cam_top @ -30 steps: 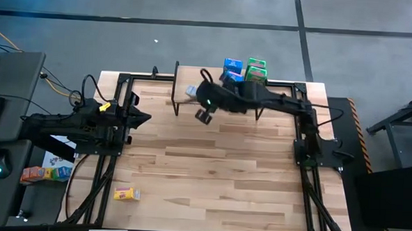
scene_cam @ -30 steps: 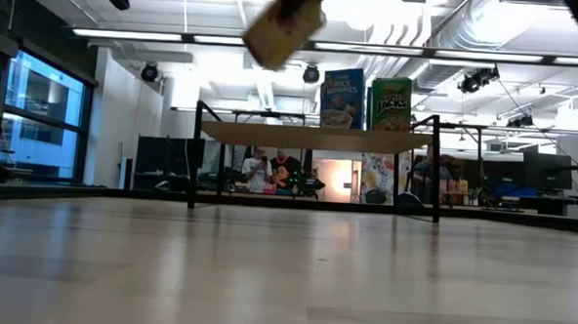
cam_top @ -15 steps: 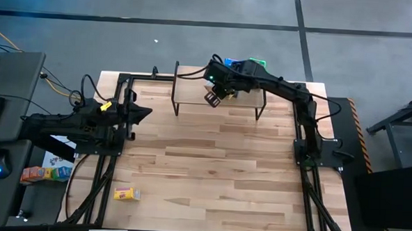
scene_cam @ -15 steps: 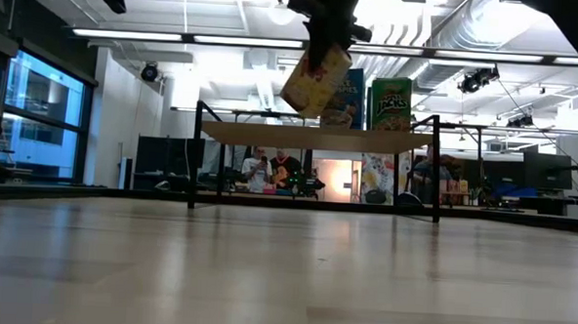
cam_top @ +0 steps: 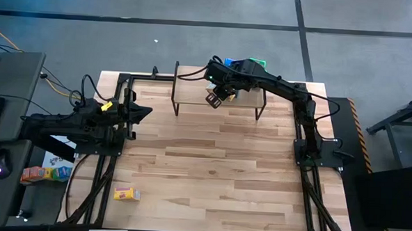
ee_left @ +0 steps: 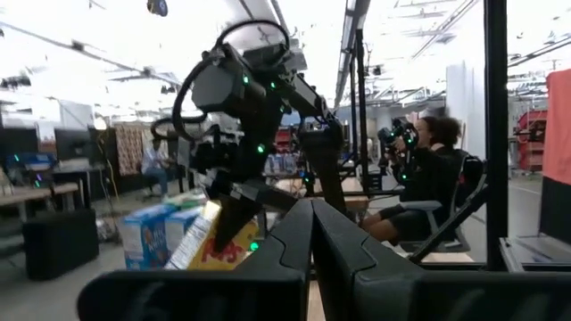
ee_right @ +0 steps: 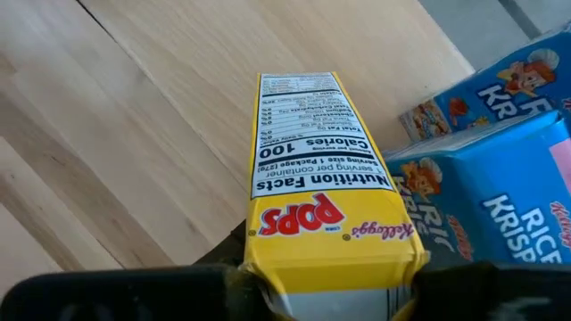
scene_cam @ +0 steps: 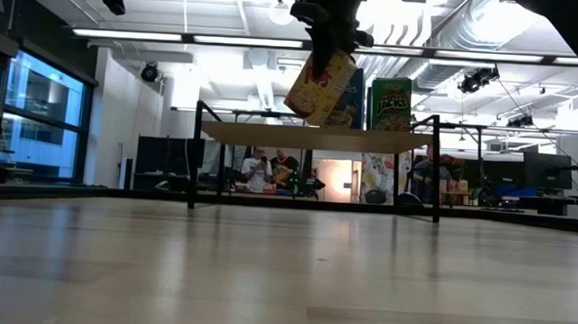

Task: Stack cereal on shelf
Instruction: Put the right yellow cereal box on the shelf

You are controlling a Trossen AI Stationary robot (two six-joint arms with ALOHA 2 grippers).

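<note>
My right gripper point(scene_cam: 330, 39) is shut on a yellow cereal box point(scene_cam: 320, 85) and holds it above the shelf point(cam_top: 193, 95), a small wood-topped riser on black legs at the table's far edge. Two blue boxes point(ee_right: 500, 178) and two green boxes point(scene_cam: 390, 104) stand upright on the shelf's right part, just right of the held box. Another yellow box point(cam_top: 126, 193) lies flat on the table near its front left corner. My left gripper point(cam_top: 147, 114) waits shut at the table's left side, touching nothing. My right gripper pinches the yellow box by its upper end point(ee_right: 330, 260) between its two fingers. The fingers come from above, slanting down toward the far edge. The box hangs below them tilted, its lower end point(scene_cam: 305, 110) just clear of the shelf top.
The black arm frames point(cam_top: 115, 125) run along the table's left and right sides. A side desk point(cam_top: 24, 121) left of the table carries more small boxes point(cam_top: 38, 172). Bare wood tabletop point(cam_top: 210, 171) lies between the shelf and the near edge.
My right gripper has carried the yellow box toward the far edge and somewhat right, from before the shelf's left part to over its top beside the blue boxes, sinking a little and tipping steeper. In the last half second it has hardly moved.
</note>
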